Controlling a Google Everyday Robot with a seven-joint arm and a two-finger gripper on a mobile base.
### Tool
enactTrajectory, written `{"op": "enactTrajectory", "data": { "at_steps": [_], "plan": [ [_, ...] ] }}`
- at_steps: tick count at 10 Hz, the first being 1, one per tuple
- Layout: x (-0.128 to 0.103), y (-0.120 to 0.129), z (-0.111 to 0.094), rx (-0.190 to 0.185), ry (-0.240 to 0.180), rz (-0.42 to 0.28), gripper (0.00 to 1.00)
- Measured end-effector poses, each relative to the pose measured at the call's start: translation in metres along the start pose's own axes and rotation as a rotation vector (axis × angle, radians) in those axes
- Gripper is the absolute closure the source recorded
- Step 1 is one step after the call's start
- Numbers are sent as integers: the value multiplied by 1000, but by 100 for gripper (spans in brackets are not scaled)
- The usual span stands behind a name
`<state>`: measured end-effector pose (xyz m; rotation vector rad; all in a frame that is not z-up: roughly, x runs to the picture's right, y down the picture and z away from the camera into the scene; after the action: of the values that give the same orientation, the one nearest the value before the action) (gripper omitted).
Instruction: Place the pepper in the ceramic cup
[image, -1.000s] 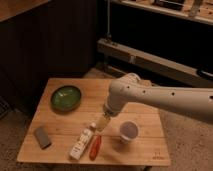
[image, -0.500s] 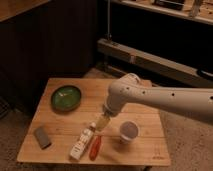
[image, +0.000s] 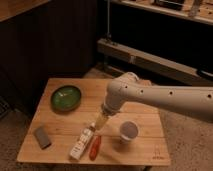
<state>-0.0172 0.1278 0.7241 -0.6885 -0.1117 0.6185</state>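
Observation:
A red pepper (image: 94, 147) lies on the wooden table (image: 60, 120) near the front edge, beside a white rectangular packet (image: 81, 143). A white ceramic cup (image: 129, 132) stands upright to the right of the pepper. My gripper (image: 98, 124) hangs from the white arm just above and behind the pepper, over the far end of the white packet. It holds nothing that I can see.
A green bowl (image: 66, 97) sits at the back left of the table. A grey sponge-like block (image: 42, 137) lies at the front left. A metal shelf frame (image: 150, 55) runs behind the table.

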Motion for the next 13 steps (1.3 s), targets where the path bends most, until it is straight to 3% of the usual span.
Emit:
{"op": "enactTrajectory", "data": {
  "at_steps": [2, 4, 6, 8, 11, 13],
  "plan": [
    [-27, -2, 8, 13, 24, 140, 17],
    [-31, -2, 7, 45, 38, 235, 17],
    [-21, -2, -2, 93, 42, 346, 17],
    [8, 1, -14, 149, 26, 495, 17],
    [29, 20, -19, 158, 9, 589, 17],
    [22, 43, -14, 147, 7, 565, 17]
  ]
}}
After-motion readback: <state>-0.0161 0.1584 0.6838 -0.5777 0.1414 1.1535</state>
